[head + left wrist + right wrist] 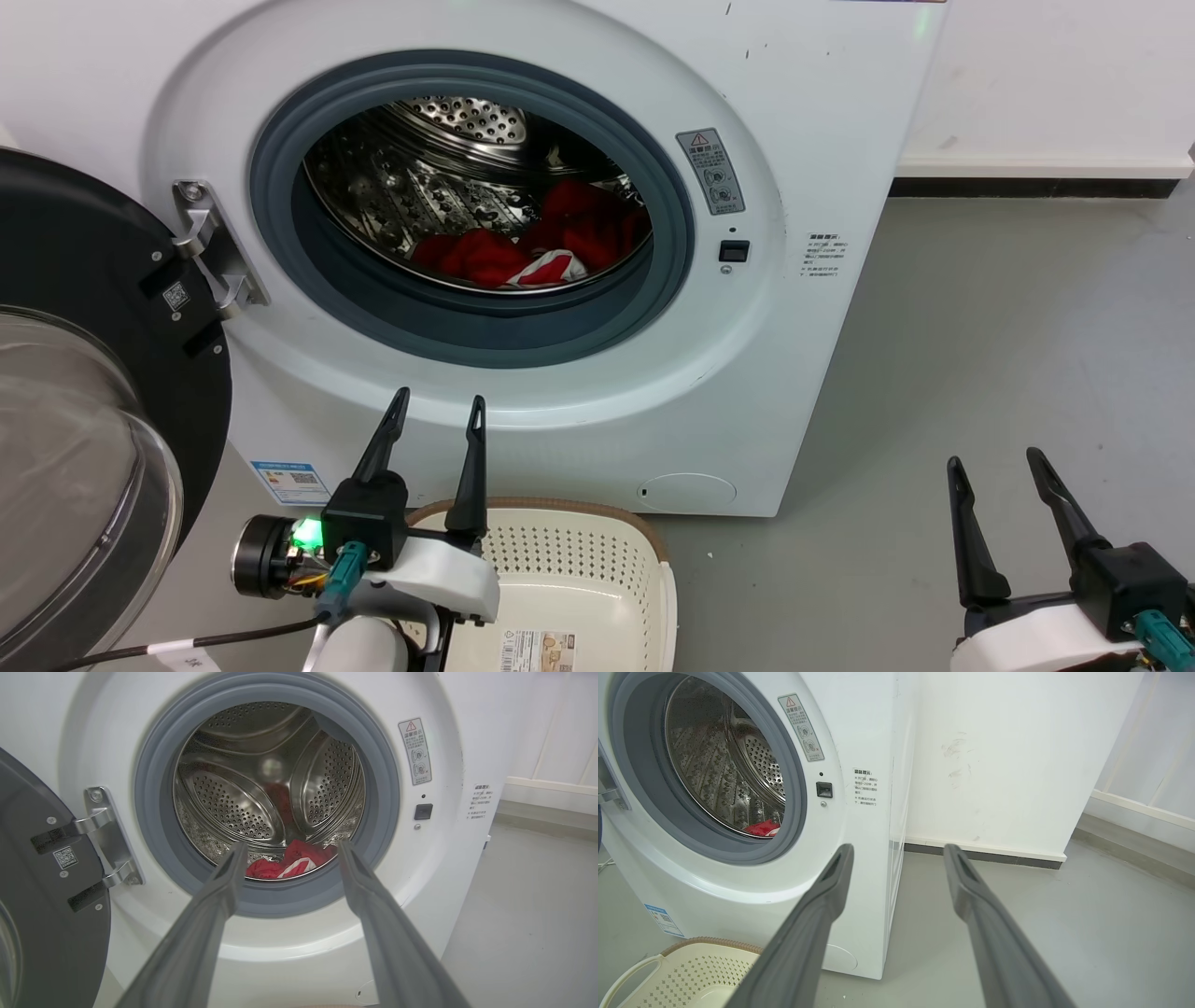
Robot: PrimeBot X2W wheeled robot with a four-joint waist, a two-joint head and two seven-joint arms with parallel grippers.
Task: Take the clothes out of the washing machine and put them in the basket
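The white washing machine (pixel 579 392) stands with its door swung open, and red clothes (pixel 551 243) with a white stripe lie at the bottom of its steel drum. The same clothes (pixel 289 861) peek over the grey ring in the left wrist view, and a red corner of the clothes (pixel 762 828) is seen in the right wrist view. The cream basket (pixel 597 569) sits empty on the floor before the machine. My left gripper (pixel 439 411) is open above the basket's left end, below the drum mouth. Off at the lower right, my right gripper (pixel 994 457) is open over bare floor.
The black-framed glass door (pixel 84 401) hangs open at the left on a steel hinge (pixel 210 247). Grey floor (pixel 1008 345) runs to the right of the machine up to a white wall with a dark skirting (pixel 1036 185).
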